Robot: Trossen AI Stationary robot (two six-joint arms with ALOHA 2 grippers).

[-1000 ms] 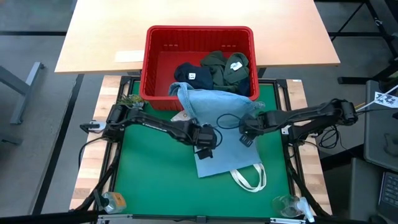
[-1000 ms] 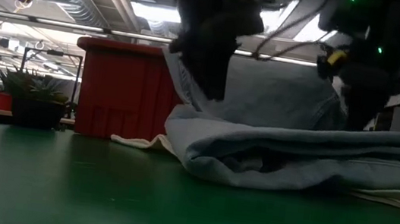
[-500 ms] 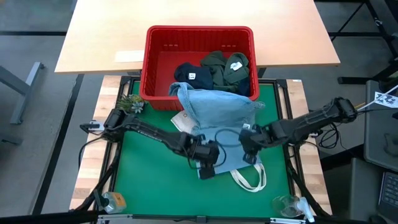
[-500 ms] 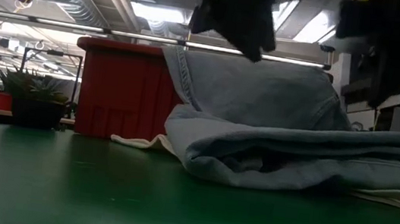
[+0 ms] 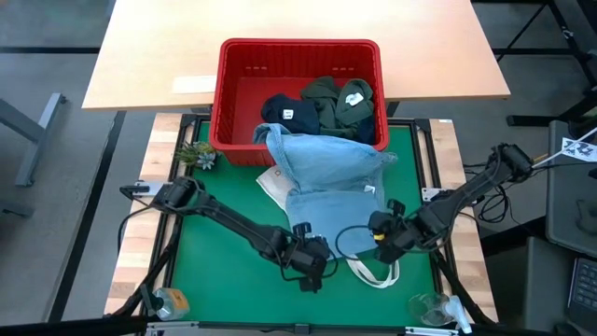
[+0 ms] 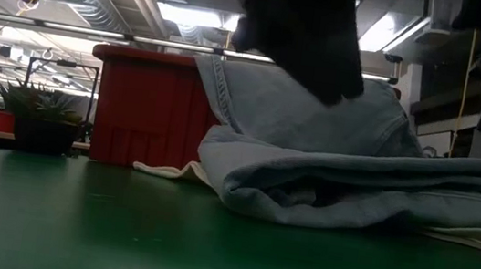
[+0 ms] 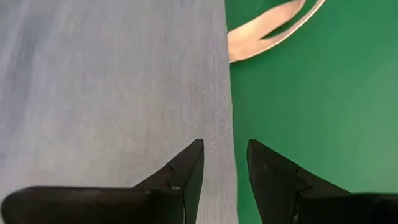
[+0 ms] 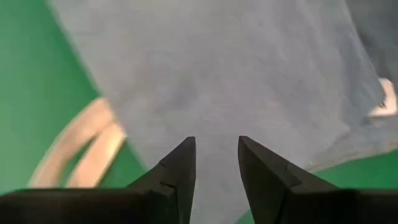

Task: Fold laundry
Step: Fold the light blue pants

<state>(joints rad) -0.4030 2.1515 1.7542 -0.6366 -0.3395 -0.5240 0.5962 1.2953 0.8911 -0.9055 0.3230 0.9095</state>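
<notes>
A light blue denim garment (image 5: 331,187) hangs by its far part over the near rim of the red basket (image 5: 238,93). Its near part lies spread on the green mat (image 5: 224,271) and on a white tote bag (image 5: 271,180). Navy (image 5: 284,112) and olive (image 5: 338,101) garments lie in the basket. My left gripper (image 5: 310,269) (image 7: 225,146) hovers open over the denim's near edge (image 7: 217,93). My right gripper (image 5: 380,231) (image 8: 216,142) stands open above the denim's near right part (image 8: 236,74). In the low view the denim (image 6: 354,181) lies in folds, with dark arms above it.
The tote's handles (image 5: 375,272) (image 7: 267,37) stick out from under the denim toward the near edge. A small plant (image 5: 198,154) stands at the mat's far left corner. Clear objects sit at the near corners (image 5: 168,301) (image 5: 432,308). Bare mat lies to the left.
Both grippers have moved toward the table's near edge over the denim, the left one to the cloth's near edge, the right one toward the near right. Each has turned somewhat on the way. The denim has stayed where it was.
</notes>
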